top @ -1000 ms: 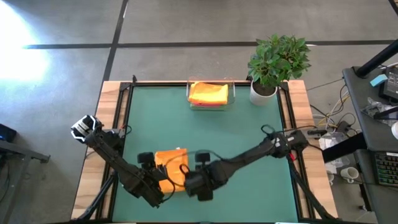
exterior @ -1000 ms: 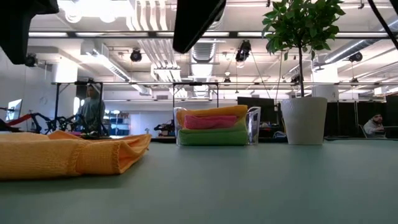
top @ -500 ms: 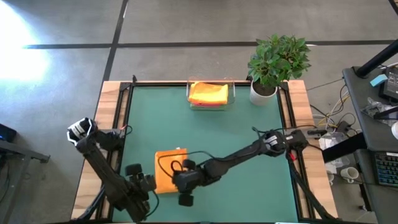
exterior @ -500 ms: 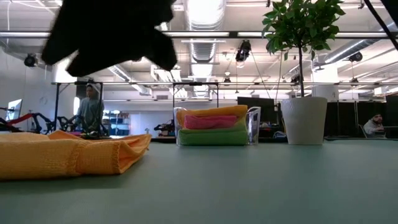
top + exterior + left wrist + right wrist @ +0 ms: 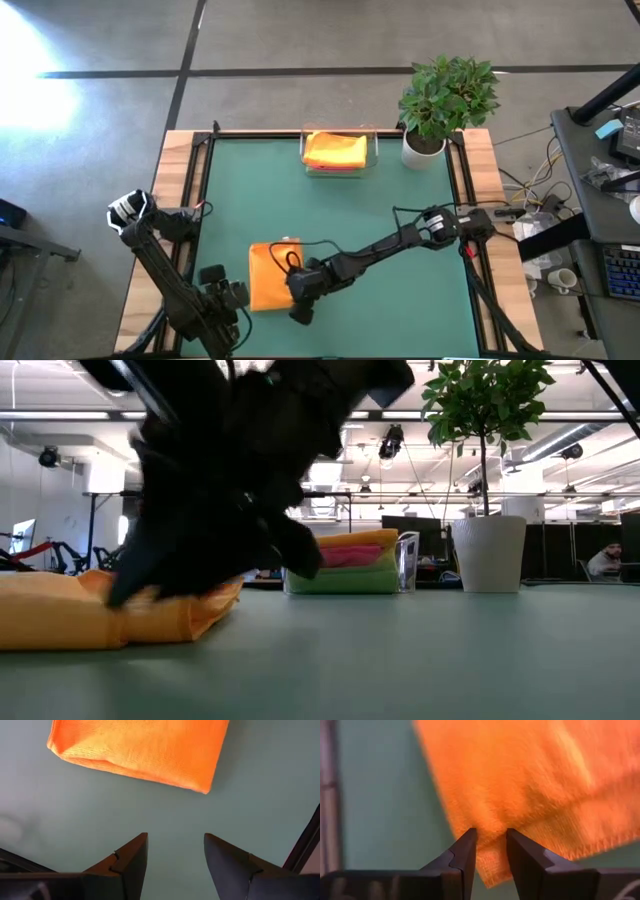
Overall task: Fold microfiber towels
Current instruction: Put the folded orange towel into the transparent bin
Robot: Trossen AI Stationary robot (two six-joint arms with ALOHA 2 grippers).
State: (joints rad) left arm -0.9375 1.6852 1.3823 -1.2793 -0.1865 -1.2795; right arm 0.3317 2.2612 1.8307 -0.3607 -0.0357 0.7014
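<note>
A folded orange microfiber towel lies flat on the green table near its front edge. My right gripper slants down at the towel's near right corner. Its fingers are open by a narrow gap, and the corner shows in that gap. My left gripper hangs open above bare table to the left of the towel, pointing down, with nothing between its fingers. More folded towels, orange on top, then pink and green, are stacked in a clear tray at the back. My right gripper comes at the towel's near right corner slanting down from the table's right side, one finger on either side of the corner's edge. Whether the fingertips touch the cloth, I cannot tell. The towel lies flat on the table.
The clear tray stands at the far edge in the middle. A potted plant in a white pot is at the back right. Bare green table lies between the towel and the tray and to the right.
My right gripper has come down and toward the table's left onto the towel's right end, rolling as it sank. My left gripper has drawn away from the towel toward the table's left edge. The towel has stayed where it was.
</note>
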